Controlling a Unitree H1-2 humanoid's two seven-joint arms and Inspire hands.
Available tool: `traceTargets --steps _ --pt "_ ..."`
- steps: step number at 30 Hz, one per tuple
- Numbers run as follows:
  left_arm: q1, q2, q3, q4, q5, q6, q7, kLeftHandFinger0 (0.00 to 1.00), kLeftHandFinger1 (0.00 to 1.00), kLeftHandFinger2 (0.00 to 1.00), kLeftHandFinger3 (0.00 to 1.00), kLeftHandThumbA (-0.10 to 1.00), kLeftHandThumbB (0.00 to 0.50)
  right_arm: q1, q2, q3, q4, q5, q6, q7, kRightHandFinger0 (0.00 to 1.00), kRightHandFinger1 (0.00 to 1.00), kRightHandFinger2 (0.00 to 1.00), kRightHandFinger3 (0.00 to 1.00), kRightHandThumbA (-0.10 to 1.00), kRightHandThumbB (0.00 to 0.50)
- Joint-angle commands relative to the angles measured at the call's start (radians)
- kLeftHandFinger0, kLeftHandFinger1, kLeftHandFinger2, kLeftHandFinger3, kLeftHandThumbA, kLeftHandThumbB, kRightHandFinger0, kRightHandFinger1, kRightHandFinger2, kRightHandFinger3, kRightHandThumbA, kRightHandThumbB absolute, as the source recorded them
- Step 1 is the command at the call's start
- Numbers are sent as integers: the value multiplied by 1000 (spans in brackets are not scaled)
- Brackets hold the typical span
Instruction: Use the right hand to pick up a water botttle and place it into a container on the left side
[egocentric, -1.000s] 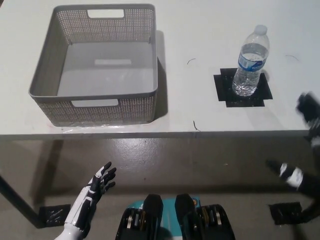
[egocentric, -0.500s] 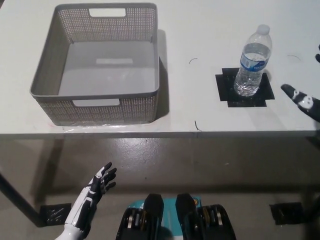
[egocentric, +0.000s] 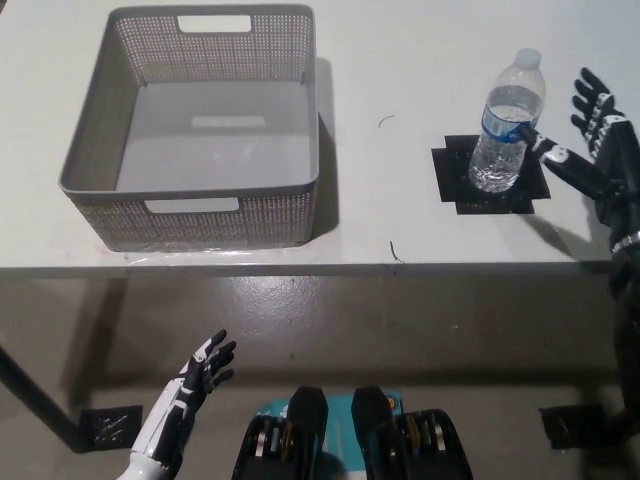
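While nothing is yet grasped, counts as an early stage: approach under way, lift and placement not begun. From the head view: clear plastic water bottle (egocentric: 508, 122), white cap on and blue label round its middle, standing upright on a square of black tape (egocentric: 489, 177) toward the right of the white table (egocentric: 400, 60). Black right hand (egocentric: 588, 135) up at table height just right of the bottle, fingers spread wide and holding nothing; one fingertip reaching toward the bottle's side, very near or perhaps just touching, cannot be told from this angle. No closure round the bottle so far. Grey perforated plastic basket (egocentric: 196, 217) with cut-out handles sitting well apart on the table's left side, nothing visible inside it. White left hand (egocentric: 197, 371) resting low at the lower left, below the table edge, fingers loosely apart and idle. Left to do, by judgement: wrap the right hand round the bottle's body, lift it clear of the tape, carry it leftward across the table, lower it over the basket wall and let go.
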Motion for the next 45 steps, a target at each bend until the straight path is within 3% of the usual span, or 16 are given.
traceTargets --steps 1,19,24,25,26,27,28,30,31,36,38,39,40,41,42,45 --pt "-2 12 -5 -11 1 -44 -15 1000 1000 1000 1000 1000 188 -86 -12 14 43 -39 -24 -36 1000 1000 1000 1000 1000 500" --pt "-14 14 -4 -8 -7 -50 -22 1000 1000 1000 1000 1000 204 -408 7 91 585 -75 -135 -42 1000 1000 1000 1000 996 500" --pt "-20 10 -10 -9 -1 -49 -21 1000 1000 1000 1000 1000 205 -617 47 70 876 -66 -112 -234 1000 991 1000 1000 480 497" --pt "-21 9 -10 -8 -1 -49 -21 1000 1000 1000 1000 1000 203 -630 50 65 893 -63 -106 -261 812 834 928 1000 450 500" --pt "-20 8 -10 -8 -4 -47 -21 1000 1000 1000 1000 1000 203 -654 56 51 924 -50 -92 -300 675 734 803 948 362 476" --pt "-20 9 -9 -12 -6 -45 -22 1000 1000 1000 1000 1000 203 -665 60 36 942 -37 -106 -329 463 568 601 545 211 434" --pt "-22 10 -9 -17 -7 -41 -23 1000 1000 1000 1000 1000 204 -676 63 36 961 -42 -130 -384 618 713 530 140 -15 330" --pt "-31 13 -8 -19 -7 -40 -24 1000 1000 1000 1000 1000 212 -692 68 15 975 -22 -166 -398 269 244 223 44 -99 249" --pt "-34 16 -8 -19 -9 -38 -27 1000 1000 1000 1000 1000 214 -698 73 2 976 -9 -184 -399 27 55 119 83 -100 194" --pt "-41 18 -10 -11 -10 -43 -32 1000 1000 1000 1000 1000 222 -708 88 -10 983 -15 -213 -410 0 64 553 554 -100 130" --pt "-38 20 -9 -9 8 -50 -23 1000 1000 1000 1000 1000 214 -713 98 -14 982 -18 -229 -423 0 77 545 549 -100 133" --pt "-35 20 -9 -15 6 -45 -25 1000 1000 1000 1000 1000 209 -713 101 -14 978 -20 -247 -429 61 219 581 559 -100 142" --pt "-34 20 -9 -17 -1 -43 -30 1000 1000 1000 1000 1000 203 -716 104 -11 974 -26 -260 -438 388 621 744 570 -100 138" --pt "-33 20 -9 -16 -3 -45 -33 1000 1000 1000 1000 1000 202 -720 106 -9 971 -28 -264 -442 605 435 499 573 -100 157" --pt "-32 20 -9 -14 -4 -47 -35 1000 1000 1000 1000 1000 200 -727 108 -4 964 -32 -281 -443 129 135 463 555 -100 147" --pt "-36 21 -8 -15 -8 -38 -39 1000 1000 1000 1000 1000 208 -756 117 13 933 -47 -330 -438 0 60 561 628 -100 118"
